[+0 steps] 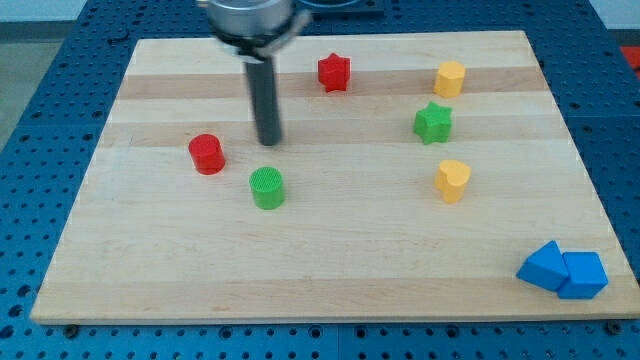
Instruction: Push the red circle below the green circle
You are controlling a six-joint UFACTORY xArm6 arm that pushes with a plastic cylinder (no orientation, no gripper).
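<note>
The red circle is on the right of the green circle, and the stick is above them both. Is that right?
Not quite. In the camera view the red circle sits to the view's left of the green circle, and a little higher, not on the right. The rest holds: my tip is above them both, toward the view's top, touching neither.

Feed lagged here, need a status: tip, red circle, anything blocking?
My tip free, above green circle, right of red circle. Red circle up-left of green, not below it. Path clear.
</note>
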